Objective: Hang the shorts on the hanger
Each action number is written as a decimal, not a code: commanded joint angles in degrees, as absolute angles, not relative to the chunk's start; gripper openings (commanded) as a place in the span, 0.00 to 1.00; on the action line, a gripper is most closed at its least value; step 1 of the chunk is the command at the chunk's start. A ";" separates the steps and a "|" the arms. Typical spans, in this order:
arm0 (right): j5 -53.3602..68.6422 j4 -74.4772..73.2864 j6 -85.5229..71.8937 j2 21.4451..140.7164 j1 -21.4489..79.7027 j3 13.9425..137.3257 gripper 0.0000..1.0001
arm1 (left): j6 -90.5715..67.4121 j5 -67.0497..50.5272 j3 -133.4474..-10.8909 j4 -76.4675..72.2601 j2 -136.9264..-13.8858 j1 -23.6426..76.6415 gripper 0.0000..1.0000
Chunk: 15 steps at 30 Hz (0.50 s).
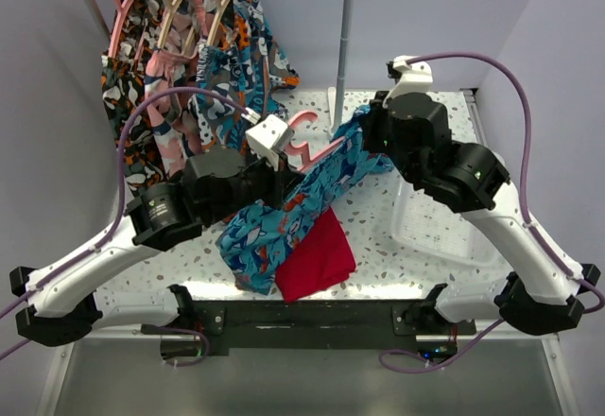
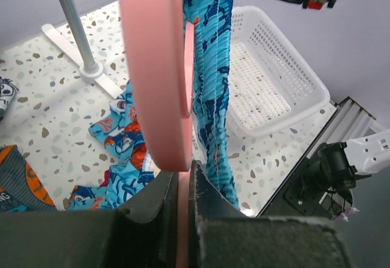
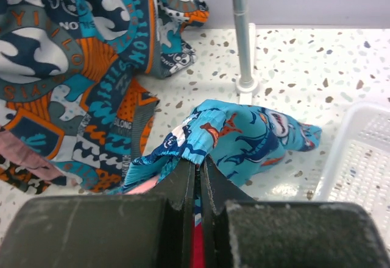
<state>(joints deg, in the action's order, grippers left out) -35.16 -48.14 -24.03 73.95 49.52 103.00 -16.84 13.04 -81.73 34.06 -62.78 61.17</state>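
The pink hanger (image 1: 319, 152) is held up above the table, clamped in my left gripper (image 1: 291, 163); in the left wrist view its broad pink bar (image 2: 155, 67) runs up from the shut jaws (image 2: 182, 186). The turquoise shorts (image 1: 284, 217) drape from my right gripper (image 1: 371, 138) over the hanger and down to the table. In the right wrist view the jaws (image 3: 199, 164) are shut on a fold of the shorts' elastic edge (image 3: 256, 134). The shorts hang right beside the hanger bar (image 2: 210, 67). A bit of pink hanger (image 3: 143, 187) shows under the fabric.
A red cloth (image 1: 319, 255) lies at the front centre, partly under the shorts. A white basket (image 1: 437, 229) stands on the right. A rack (image 1: 346, 28) at the back holds dark patterned shorts (image 1: 161, 104) on plastic hangers. Its pole foot (image 3: 247, 84) is near.
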 commanded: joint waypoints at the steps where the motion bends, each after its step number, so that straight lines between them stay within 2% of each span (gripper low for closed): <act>1: -35.51 -50.72 -22.14 74.71 47.73 103.11 0.00 | -13.98 12.82 -88.50 37.62 -63.80 61.17 0.00; 5: -31.03 -48.70 -24.16 71.65 47.72 98.27 0.00 | -13.45 16.69 -87.72 37.53 -65.12 61.08 0.00; 9: -21.47 -44.48 -26.18 67.95 48.16 92.12 0.00 | -13.36 18.19 -84.29 34.02 -65.92 60.82 0.00; 15: -20.92 -42.98 -26.63 66.88 49.04 87.98 0.00 | -12.57 17.58 -82.79 31.03 -66.53 60.73 0.00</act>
<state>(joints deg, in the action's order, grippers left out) -23.97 -47.29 -25.96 68.42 48.53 88.64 -14.72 16.86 -83.00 37.26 -67.16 61.12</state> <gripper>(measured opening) 0.022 0.095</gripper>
